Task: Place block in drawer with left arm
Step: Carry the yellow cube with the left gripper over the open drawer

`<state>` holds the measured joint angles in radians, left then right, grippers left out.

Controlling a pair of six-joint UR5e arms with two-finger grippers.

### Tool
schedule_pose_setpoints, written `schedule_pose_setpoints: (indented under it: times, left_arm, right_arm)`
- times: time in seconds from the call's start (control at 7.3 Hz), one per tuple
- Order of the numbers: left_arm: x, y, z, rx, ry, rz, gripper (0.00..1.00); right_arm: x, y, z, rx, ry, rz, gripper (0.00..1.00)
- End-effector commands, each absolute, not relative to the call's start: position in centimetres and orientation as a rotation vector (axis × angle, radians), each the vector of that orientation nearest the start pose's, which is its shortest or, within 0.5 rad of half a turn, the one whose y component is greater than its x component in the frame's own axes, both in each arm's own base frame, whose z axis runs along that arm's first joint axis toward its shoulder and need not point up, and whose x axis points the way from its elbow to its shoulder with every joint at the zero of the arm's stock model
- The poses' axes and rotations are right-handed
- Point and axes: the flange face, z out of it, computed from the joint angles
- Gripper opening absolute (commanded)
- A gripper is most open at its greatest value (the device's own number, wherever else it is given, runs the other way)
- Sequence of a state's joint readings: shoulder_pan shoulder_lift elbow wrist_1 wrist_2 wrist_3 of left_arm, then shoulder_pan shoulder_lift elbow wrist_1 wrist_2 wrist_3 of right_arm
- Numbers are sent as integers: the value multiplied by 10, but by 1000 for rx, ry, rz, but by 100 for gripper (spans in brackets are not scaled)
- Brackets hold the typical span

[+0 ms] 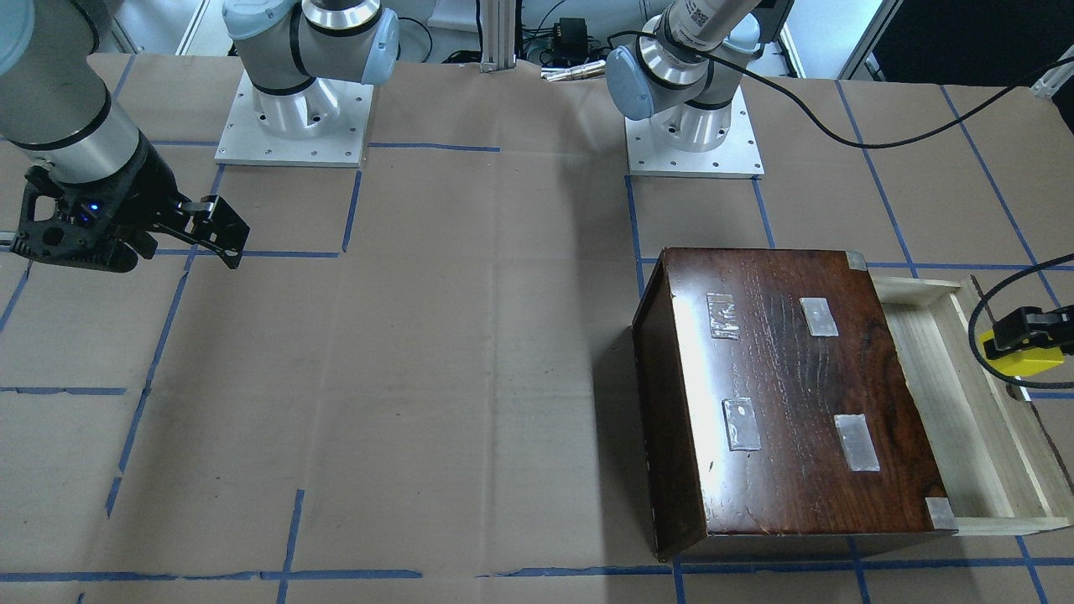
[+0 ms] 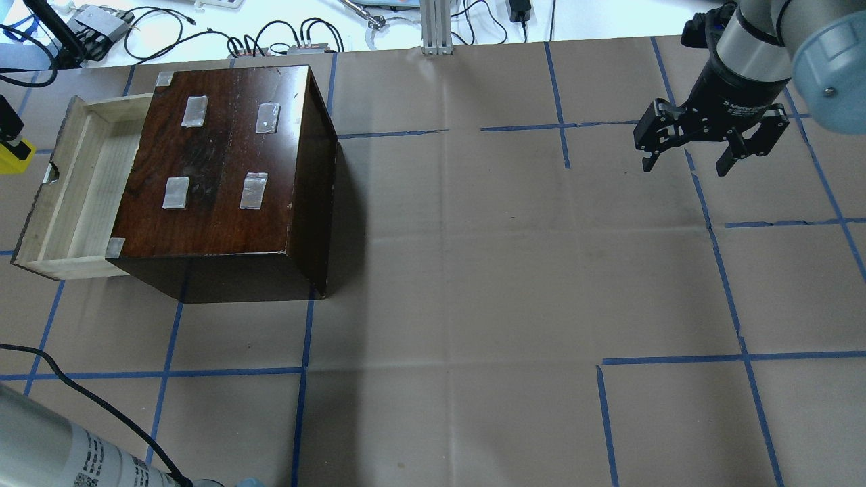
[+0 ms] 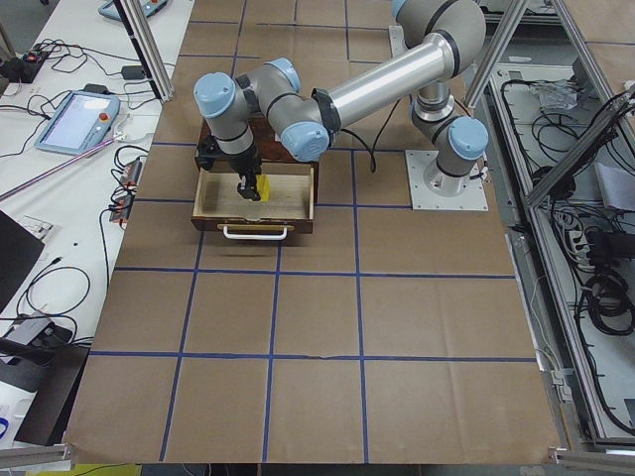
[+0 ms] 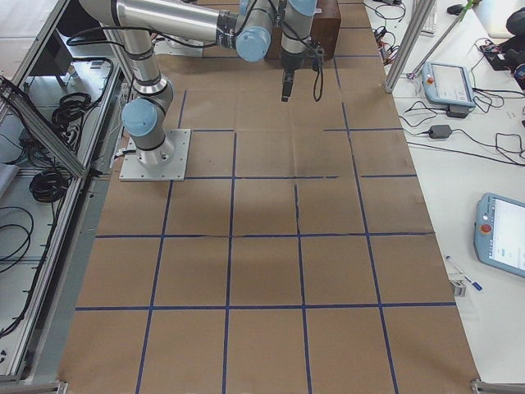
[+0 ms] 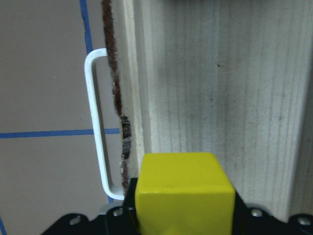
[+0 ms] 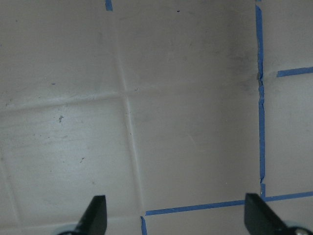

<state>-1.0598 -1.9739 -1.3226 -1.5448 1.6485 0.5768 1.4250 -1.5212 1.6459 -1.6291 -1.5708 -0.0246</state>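
Note:
My left gripper (image 1: pixel 1022 335) is shut on the small yellow block (image 1: pixel 1028 359) at the view's right edge. It holds the block above the open drawer (image 1: pixel 948 394), close to the drawer's notched front wall. The overhead view shows the block (image 2: pixel 15 157) just left of the pale wood drawer (image 2: pixel 74 189), which is pulled out of the dark-brown cabinet (image 2: pixel 216 162). The left wrist view has the block (image 5: pixel 183 193) between the fingers, with the drawer floor (image 5: pixel 220 73) below. My right gripper (image 2: pixel 687 162) is open and empty, far off over bare table.
The drawer's white handle (image 5: pixel 95 122) sticks out from its front. The cabinet top carries several tape patches (image 1: pixel 818 317). A black cable (image 1: pixel 839 126) trails from the left arm. Both arm bases (image 1: pixel 294 117) stand at the table's robot side. Cables lie beyond the far edge (image 2: pixel 270 34).

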Motion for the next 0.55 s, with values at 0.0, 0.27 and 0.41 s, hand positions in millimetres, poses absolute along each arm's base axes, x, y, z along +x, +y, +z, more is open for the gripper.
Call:
schedule_pose_setpoints:
  times: [0.0,0.27,0.41]
  left_arm:
    - [189,-625,342,128,3140,250,5]
    - [188,-630,319,138,3153,296,5]
    - [187,-630,312,144,3157,313,6]
  right_arm:
    - [59,-517,432,190,3129,103,100]
    - [59,-517,432,187,3129,103,100]
    - [59,-517,432,190,3129,103,100]
